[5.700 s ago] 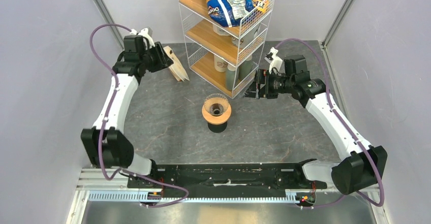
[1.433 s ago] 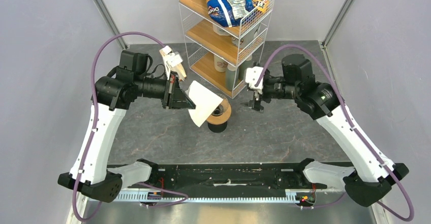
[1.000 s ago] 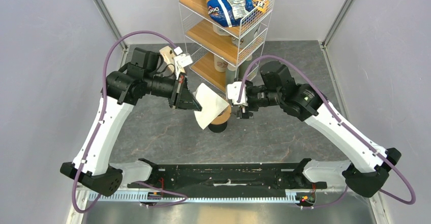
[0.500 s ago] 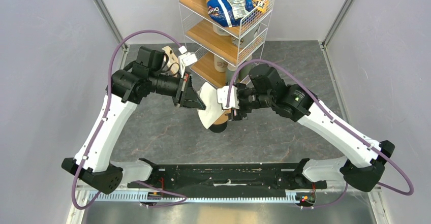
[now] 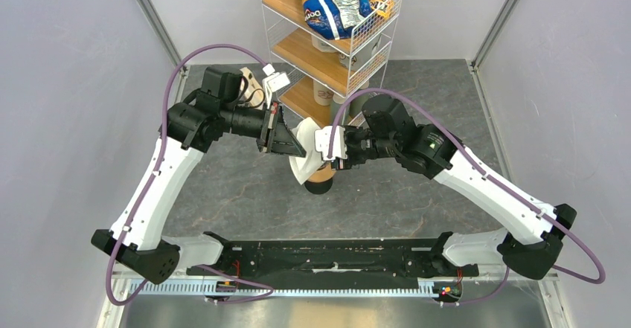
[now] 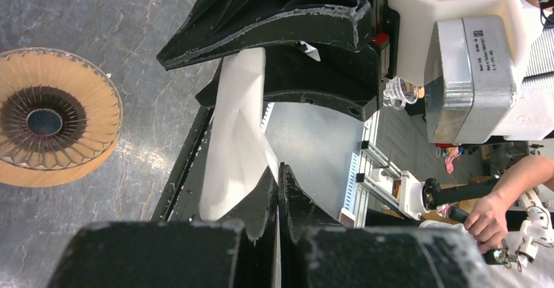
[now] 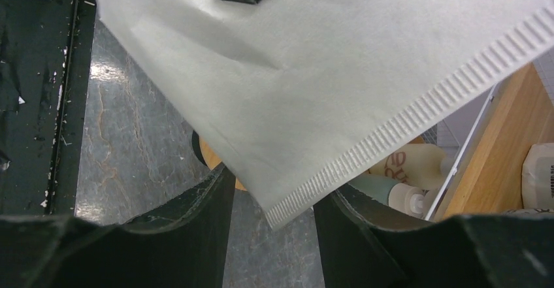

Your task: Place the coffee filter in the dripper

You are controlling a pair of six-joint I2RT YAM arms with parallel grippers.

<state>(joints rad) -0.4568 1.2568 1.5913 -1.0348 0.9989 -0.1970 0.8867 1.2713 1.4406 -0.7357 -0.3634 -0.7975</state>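
The white paper coffee filter [image 5: 303, 154] hangs over the dripper [image 5: 321, 178], hiding much of its tan ring but not its dark base. My left gripper [image 5: 289, 148] is shut on the filter's left edge; in the left wrist view the gripper [image 6: 279, 178] pinches the filter [image 6: 235, 138], and the dripper [image 6: 49, 118] lies apart to the left. My right gripper [image 5: 334, 158] is open. In the right wrist view it [image 7: 271, 217] straddles the lower corner of the filter [image 7: 313, 72], its jaws apart and not pressing it. A sliver of the dripper [image 7: 210, 159] shows below.
A white wire rack [image 5: 338, 45] with wooden shelves stands just behind the dripper, holding a blue chip bag [image 5: 331, 1] and bottles [image 7: 398, 170]. A beige paper packet [image 5: 250, 84] is behind the left arm. Grey walls close in both sides.
Both grippers have closed in over the dripper. The left carried the filter right, and the right moved left until its open jaws came around the filter's edge.
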